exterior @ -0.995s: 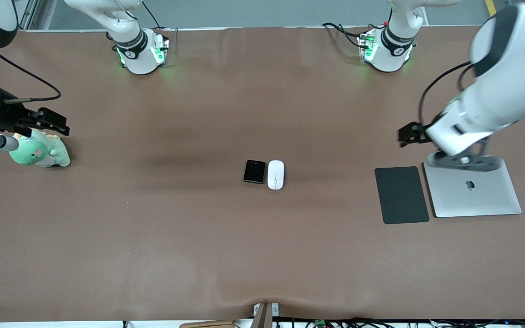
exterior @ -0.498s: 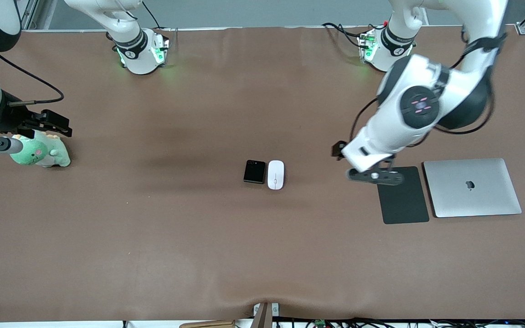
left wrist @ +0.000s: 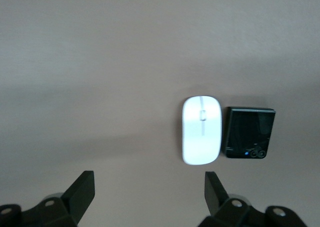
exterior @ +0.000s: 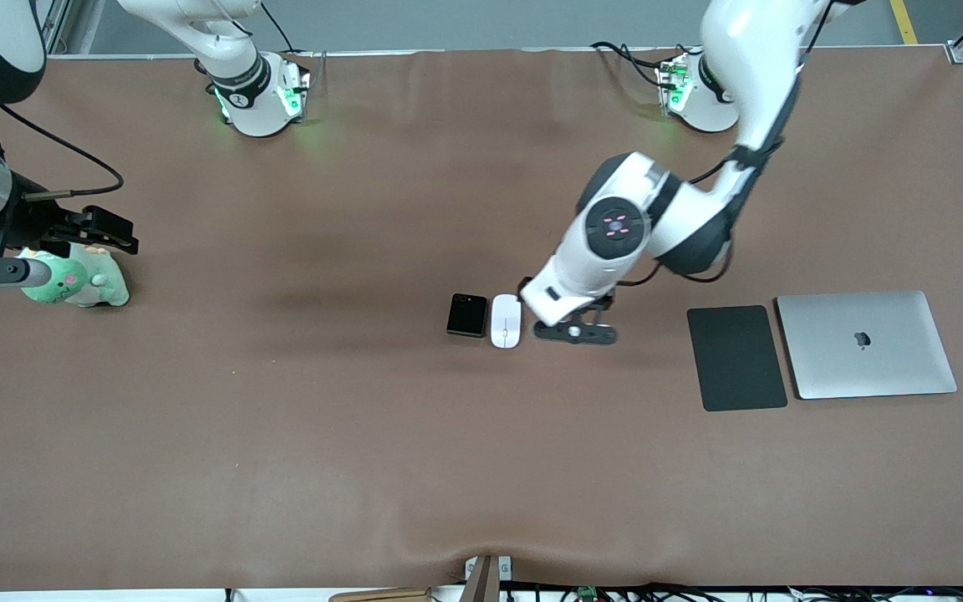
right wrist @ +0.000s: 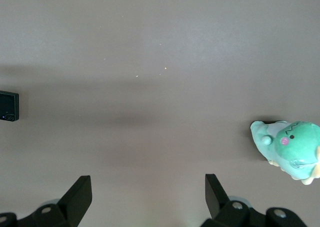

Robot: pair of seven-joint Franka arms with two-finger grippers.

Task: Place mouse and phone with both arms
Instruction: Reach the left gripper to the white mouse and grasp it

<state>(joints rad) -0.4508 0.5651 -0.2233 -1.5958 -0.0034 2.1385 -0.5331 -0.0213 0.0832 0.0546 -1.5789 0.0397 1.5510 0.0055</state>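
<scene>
Left gripper [exterior: 575, 332] swung from laptop to beside mouse [exterior: 505, 320] | jaws open, empty | right gripper [right wrist: 145, 197] open, empty

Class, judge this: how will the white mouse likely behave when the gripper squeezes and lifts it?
The mouse looks rigid, so probably will not flex. Its smooth rounded shell may slip between fingers. Lying flat, close beside the phone, it seems unlikely to roll, though a nudge might shift both.

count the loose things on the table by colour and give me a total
white: 1, the mouse
black: 1, the phone
dark grey: 1, the flat mat
silver: 1, the closed laptop
green: 1, the plush toy
total: 5
</scene>
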